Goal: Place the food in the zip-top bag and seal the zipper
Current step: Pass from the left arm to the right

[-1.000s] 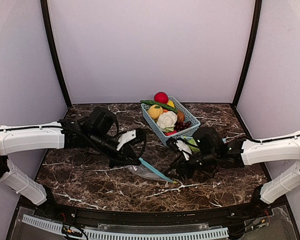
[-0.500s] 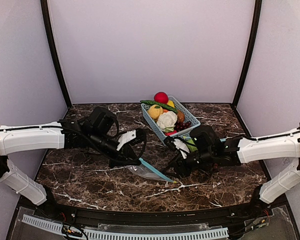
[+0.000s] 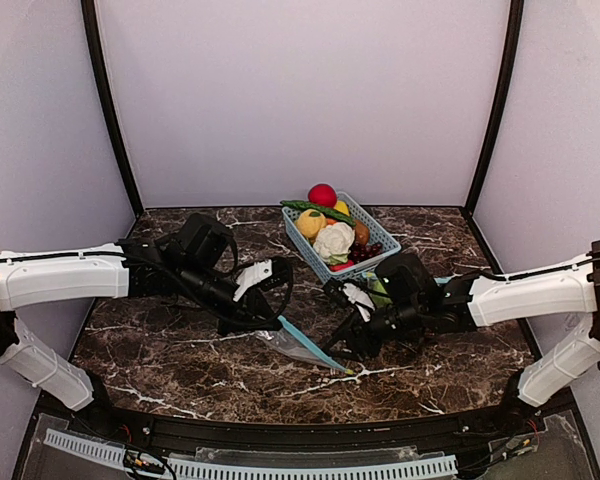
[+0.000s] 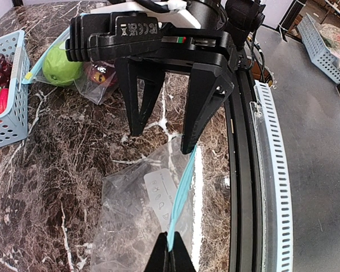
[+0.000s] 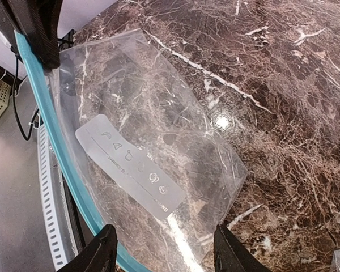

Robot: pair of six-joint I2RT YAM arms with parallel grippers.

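One clear empty bag [image 5: 153, 124] lies on the desk [image 5: 283, 85]: left end effector [image 4: 171, 250] pinches its teal zipper [image 4: 181, 187], right end effector [image 5: 165, 246] spread apart over it. Top view alone shows the whole glossy food [image 3: 332, 240] heap in blue basket [image 3: 305, 248]

One basket [image 3: 307, 251] on the desk, one cauliflower [image 3: 333, 240] — two arms [image 3: 60, 275] [image 3: 535, 295]

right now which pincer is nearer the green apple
Right. The open right pincer is a short way from the green apple, at one end of the flat zip-top bag; the left pincer clamps its other end, farther off.
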